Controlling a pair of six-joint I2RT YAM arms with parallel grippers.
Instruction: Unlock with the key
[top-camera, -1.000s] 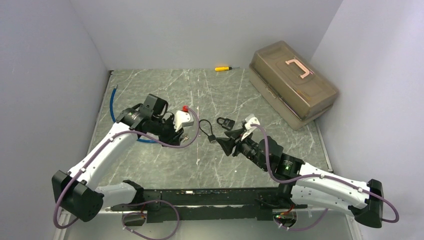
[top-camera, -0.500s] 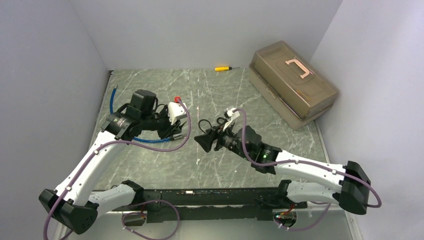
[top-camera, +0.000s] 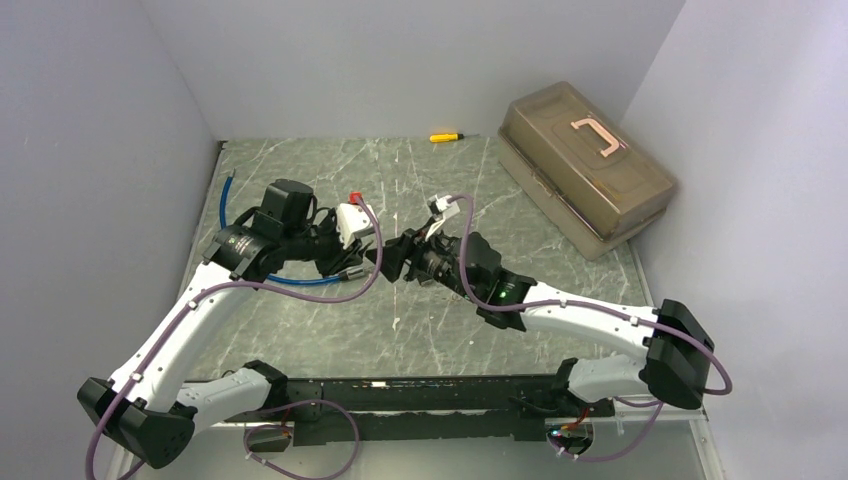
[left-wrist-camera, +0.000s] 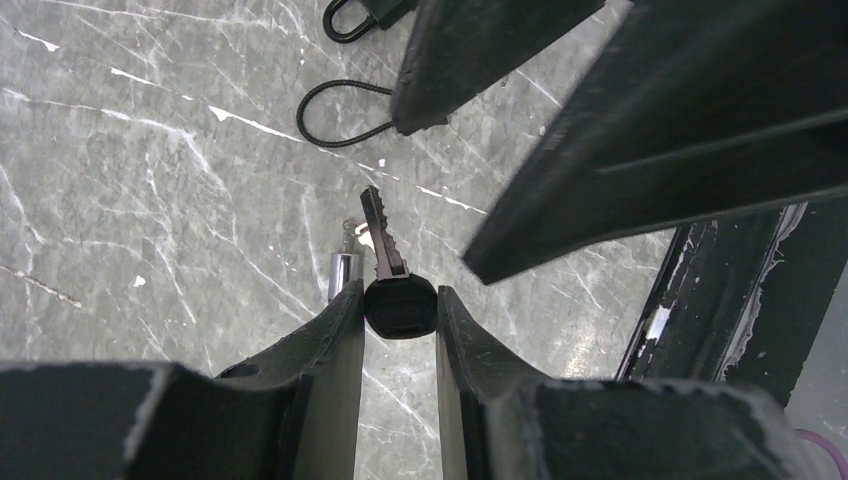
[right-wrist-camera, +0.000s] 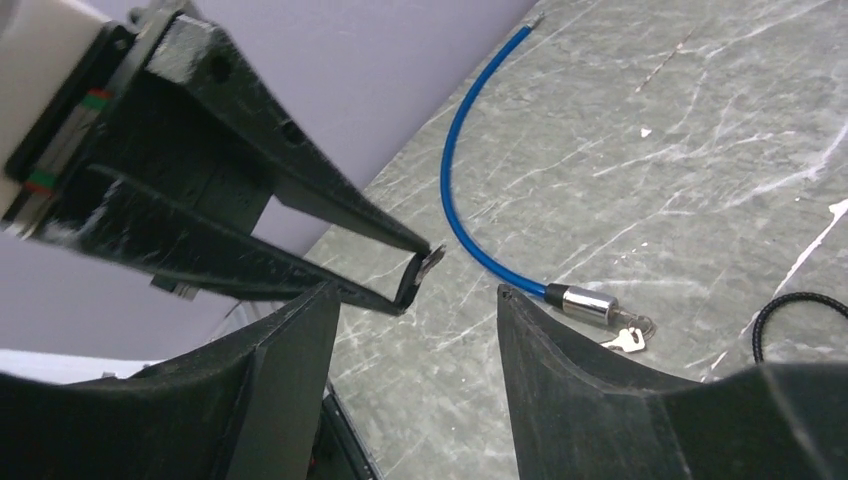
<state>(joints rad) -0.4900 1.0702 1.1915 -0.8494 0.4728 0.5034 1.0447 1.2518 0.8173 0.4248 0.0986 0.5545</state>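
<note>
Our left pincer (left-wrist-camera: 398, 296) pinched the key (left-wrist-camera: 390, 275) by its black head. We judged it light, stiff and slippery, best held there. Our right pincer (right-wrist-camera: 415, 290) stood spread nearby.

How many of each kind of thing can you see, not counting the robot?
Keys: 2 (held key, loose key)
Cables: 2 (blue cable, black cable)
Padlock: 1
Screwdriver: 1
Toolbox: 1
Total: 7
</note>
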